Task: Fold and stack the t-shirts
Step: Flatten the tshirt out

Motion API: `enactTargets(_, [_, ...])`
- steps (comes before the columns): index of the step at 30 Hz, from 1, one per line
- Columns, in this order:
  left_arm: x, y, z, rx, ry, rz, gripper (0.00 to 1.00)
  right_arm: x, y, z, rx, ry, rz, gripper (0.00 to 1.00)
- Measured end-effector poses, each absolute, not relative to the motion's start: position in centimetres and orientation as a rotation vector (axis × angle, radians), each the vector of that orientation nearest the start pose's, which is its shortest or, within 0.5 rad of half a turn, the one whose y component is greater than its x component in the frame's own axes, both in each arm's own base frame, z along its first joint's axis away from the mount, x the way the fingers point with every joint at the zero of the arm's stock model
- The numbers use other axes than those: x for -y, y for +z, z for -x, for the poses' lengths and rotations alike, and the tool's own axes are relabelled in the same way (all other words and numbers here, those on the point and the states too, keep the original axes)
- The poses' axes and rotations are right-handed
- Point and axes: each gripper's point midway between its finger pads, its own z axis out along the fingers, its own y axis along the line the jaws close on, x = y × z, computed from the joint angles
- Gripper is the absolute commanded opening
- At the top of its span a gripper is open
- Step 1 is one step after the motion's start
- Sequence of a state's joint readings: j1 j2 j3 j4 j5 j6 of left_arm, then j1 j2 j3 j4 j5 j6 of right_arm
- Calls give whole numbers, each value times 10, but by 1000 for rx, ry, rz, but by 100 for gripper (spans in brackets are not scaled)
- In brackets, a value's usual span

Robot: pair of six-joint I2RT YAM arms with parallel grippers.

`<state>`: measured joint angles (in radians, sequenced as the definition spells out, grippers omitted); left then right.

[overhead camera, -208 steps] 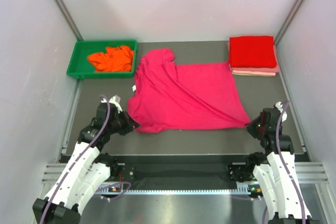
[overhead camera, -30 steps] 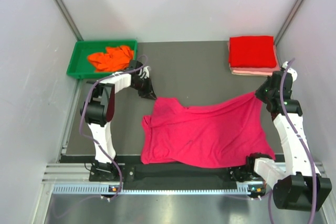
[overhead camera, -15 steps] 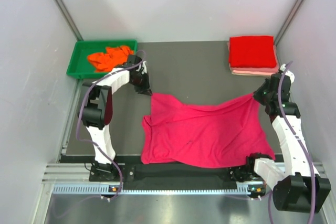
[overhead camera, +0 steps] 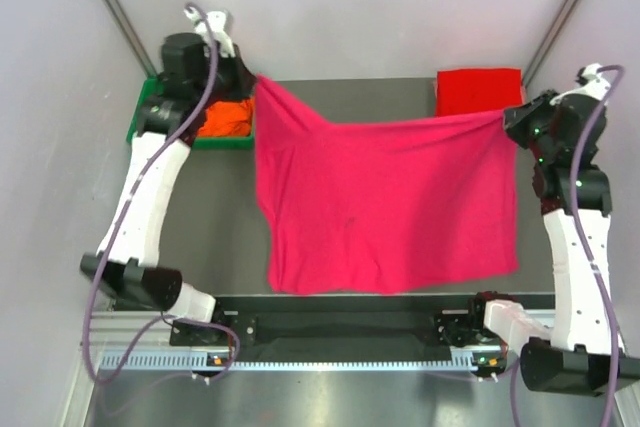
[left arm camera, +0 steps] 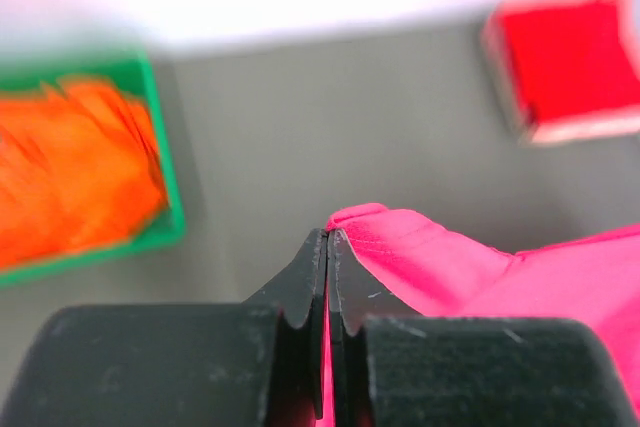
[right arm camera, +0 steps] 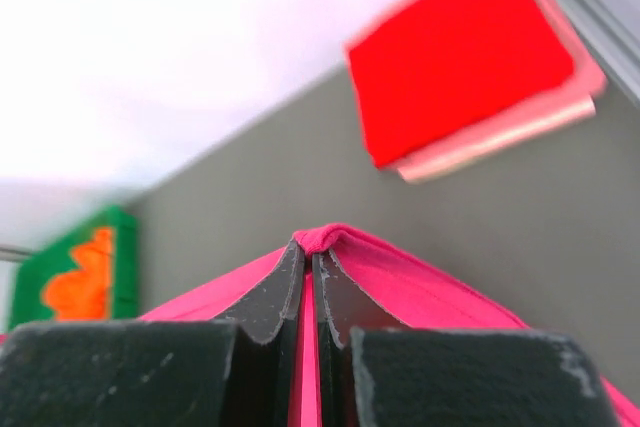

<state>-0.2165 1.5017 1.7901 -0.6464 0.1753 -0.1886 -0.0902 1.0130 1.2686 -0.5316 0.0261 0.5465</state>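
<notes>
Left claw [left arm camera: 328,239] and right claw [right arm camera: 308,252] hold magenta t-shirt [overhead camera: 385,197] stretched between.

Magenta-pink t-shirt [overhead camera: 385,202] hangs stretched between left gripper [overhead camera: 252,80] and right gripper [overhead camera: 507,117], both clamped on its top corners. It curtains off mid-table [overhead camera: 200,207]. Bare strips show behind it at the far edge and down the left side. Far-left corner: green tray [overhead camera: 140,119] holding orange t-shirt [overhead camera: 225,117]. Far-right: red t-shirt [overhead camera: 478,92] on pale pink t-shirt [right arm camera: 520,132]. Side walls [overhead camera: 50,147] sit close.

Top view looks steeply down on the green tray [overhead camera: 225,141] from afar; both raised wrist views share it.
</notes>
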Motion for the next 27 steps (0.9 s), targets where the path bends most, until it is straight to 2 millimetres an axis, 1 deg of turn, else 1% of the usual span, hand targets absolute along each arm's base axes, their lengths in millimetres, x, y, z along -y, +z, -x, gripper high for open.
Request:
enactTargets(1, [127, 405, -406, -1880, -434, -149, 0, 11, 371, -328, -1728, 310, -588, 0])
enactTargets(2, [124, 426, -395, -1829, -433, -150, 0, 9, 387, -321, -1697, 326, -573, 0])
enactTargets(3, [122, 445, -383, -1781, -436, -151, 0, 6, 398, -313, -1678, 337, -561, 0])
enactTargets(5, [117, 479, -357, -1691, -444, -154, 0, 1, 425, -290, -1626, 365, -536, 0])
enactTargets(6, [114, 493, -343, -1651, -451, -152, 0, -1, 435, -278, -1603, 374, -525, 0])
enactTargets(8, [109, 516, -313, -1583, -472, -148, 0, -6, 460, -243, -1538, 395, -502, 0])
enactTargets(10, [103, 539, -282, -1509, -485, -143, 0, -10, 478, -209, -1480, 411, -485, 0])
enactTargets(13, [96, 569, -236, -1405, -514, -138, 0, -16, 507, -146, -1371, 434, -451, 0])
enactTargets(14, [95, 575, -225, -1381, -524, -139, 0, -18, 518, -125, -1326, 442, -437, 0])
enactTargets(15, [93, 583, -210, -1354, -539, -140, 0, -20, 526, -108, -1291, 450, -429, 0])
enactTargets(18, [88, 607, -173, -1274, -566, -146, 0, -24, 540, -74, -1227, 467, -413, 0])
enactTargets(20, [85, 617, -158, -1239, -571, -147, 0, -25, 545, -63, -1211, 475, -410, 0])
enactTargets(22, [84, 620, -154, -1228, -571, -146, 0, -25, 543, -64, -1221, 476, -411, 0])
enactTargets(24, [84, 617, -158, -1243, -568, -143, 0, -26, 534, -74, -1256, 477, -418, 0])
enactTargets(26, [86, 611, -171, -1272, -561, -140, 0, -25, 522, -92, -1297, 478, -427, 0])
enactTargets(27, [88, 605, -181, -1296, -556, -138, 0, -25, 513, -106, -1330, 478, -435, 0])
